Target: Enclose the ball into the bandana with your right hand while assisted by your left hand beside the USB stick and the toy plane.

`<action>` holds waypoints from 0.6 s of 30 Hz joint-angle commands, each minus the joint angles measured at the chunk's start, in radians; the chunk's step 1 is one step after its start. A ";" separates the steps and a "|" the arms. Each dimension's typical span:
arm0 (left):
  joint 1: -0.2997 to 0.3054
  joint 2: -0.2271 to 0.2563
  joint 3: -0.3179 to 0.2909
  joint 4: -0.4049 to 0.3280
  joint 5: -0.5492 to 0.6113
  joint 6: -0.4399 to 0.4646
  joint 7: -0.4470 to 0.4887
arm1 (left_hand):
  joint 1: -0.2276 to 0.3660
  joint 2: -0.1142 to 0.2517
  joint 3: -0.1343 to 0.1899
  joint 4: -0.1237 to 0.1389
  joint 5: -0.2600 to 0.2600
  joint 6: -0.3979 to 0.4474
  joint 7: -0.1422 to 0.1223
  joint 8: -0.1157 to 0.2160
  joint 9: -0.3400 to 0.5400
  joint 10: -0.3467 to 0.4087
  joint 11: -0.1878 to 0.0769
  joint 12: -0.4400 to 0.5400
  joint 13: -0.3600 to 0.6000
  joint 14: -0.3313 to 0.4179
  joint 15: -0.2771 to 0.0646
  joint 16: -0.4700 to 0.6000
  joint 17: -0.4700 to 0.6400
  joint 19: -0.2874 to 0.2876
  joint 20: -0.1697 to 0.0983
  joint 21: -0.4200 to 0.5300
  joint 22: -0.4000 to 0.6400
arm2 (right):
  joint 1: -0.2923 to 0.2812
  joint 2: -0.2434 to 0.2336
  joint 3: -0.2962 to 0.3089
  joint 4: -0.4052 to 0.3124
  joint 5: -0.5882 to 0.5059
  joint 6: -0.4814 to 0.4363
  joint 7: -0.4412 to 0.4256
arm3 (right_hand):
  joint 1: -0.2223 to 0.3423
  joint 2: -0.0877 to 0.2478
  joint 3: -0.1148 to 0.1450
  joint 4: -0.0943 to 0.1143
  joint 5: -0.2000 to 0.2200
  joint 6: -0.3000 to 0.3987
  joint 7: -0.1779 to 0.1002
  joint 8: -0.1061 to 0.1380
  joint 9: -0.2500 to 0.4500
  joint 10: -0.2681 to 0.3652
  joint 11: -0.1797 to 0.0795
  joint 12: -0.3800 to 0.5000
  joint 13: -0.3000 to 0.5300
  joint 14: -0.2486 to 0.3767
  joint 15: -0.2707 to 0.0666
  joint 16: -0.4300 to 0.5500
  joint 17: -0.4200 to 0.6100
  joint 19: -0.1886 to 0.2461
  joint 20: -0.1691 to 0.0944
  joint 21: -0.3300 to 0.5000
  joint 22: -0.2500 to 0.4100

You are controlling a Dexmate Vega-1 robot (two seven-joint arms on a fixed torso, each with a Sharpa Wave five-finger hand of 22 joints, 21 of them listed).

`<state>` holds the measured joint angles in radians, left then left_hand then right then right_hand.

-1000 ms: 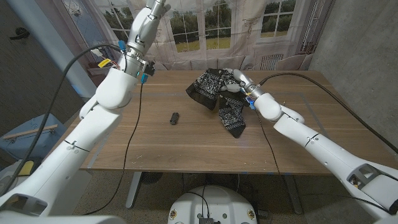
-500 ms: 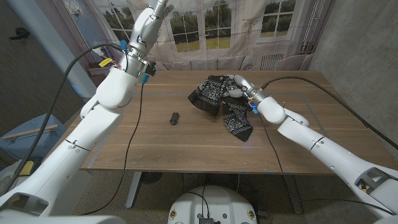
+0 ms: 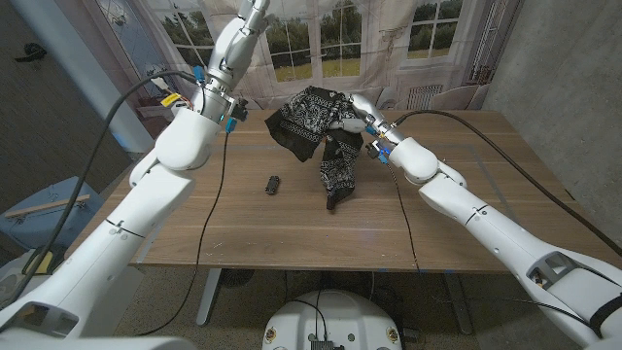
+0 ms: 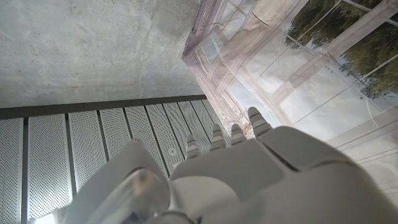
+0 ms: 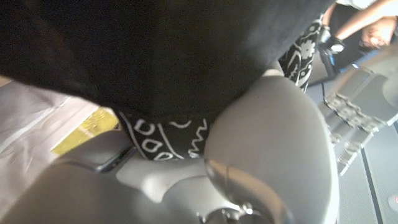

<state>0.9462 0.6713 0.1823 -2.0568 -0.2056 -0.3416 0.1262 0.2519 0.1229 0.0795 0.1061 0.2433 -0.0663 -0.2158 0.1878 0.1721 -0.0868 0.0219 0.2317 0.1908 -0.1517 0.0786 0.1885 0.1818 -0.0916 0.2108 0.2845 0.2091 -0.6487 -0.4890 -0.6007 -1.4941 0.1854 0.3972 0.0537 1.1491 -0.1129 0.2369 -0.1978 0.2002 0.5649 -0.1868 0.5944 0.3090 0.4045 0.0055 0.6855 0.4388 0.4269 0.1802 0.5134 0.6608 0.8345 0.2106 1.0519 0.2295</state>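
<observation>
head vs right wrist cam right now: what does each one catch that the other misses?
Head alone: the table, the small dark USB stick on it, and the left hand raised high, holding nothing. Right wrist alone: a close look at cloth held between the hand's thumb and fingers, plus a person's hand at the picture's edge. Both: the right hand gripping the bandana, lifted off the wood.

The black cloth bandana with white paisley print [image 3: 316,122] hangs in soft, matt folds, limp and thin at its dangling end. The right robot hand [image 3: 352,116] gripping it has smooth, glossy white plastic shells, as has the raised left robot hand [image 4: 249,174]. The brown wooden table [image 3: 243,228] shows fine straight grain under a satin, faintly reflective finish. The small black USB stick [image 3: 274,184] looks matt.
</observation>
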 commanded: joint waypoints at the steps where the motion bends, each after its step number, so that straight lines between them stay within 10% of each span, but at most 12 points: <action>1: 0.006 -0.007 0.015 -0.002 0.011 0.018 0.017 | 0.006 0.001 0.003 -0.003 0.000 0.000 -0.003 -0.001 0.003 -0.004 0.001 -0.005 0.001 -0.011 -0.004 -0.001 -0.001 -0.005 0.002 -0.003 0.002 | 0.056 0.135 -0.014 0.108 0.317 0.039 0.239 | 0.269 0.260 0.118 0.041 0.002 0.129 0.121 0.005 0.004 0.269 -0.010 0.032 0.019 0.620 -0.400 -0.007 0.006 0.182 -0.432 0.010 0.001; 18: 0.011 -0.017 0.026 -0.001 0.045 -0.023 0.021 | 0.006 0.002 0.005 -0.004 0.000 -0.004 -0.003 -0.003 0.003 -0.002 0.003 -0.006 0.001 -0.009 -0.005 0.000 -0.001 -0.005 0.001 -0.005 0.002 | -0.028 0.120 0.034 0.225 0.340 -0.069 0.112 | 0.284 0.252 0.122 0.035 0.002 0.133 0.126 0.011 0.008 0.273 -0.010 0.042 0.029 0.622 -0.402 -0.027 0.019 0.158 -0.432 0.032 -0.004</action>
<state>0.9631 0.6630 0.1961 -2.0660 -0.1701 -0.3452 0.1507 0.2518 0.1229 0.0837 0.1020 0.2433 -0.0663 -0.2157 0.1878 0.1722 -0.0868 0.0218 0.2238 0.1909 -0.1570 0.0733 0.1886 0.1818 -0.0915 0.2108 0.2806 0.2092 -0.6399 -0.3684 -0.5899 -1.3438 0.5094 0.3623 0.2225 1.1596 -0.1234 0.2418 -0.1977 0.1978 0.5721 -0.1797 0.6001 0.3136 0.4045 0.0054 0.6859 0.4414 0.4274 0.1804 0.4878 0.6747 0.8345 0.2105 1.0764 0.2221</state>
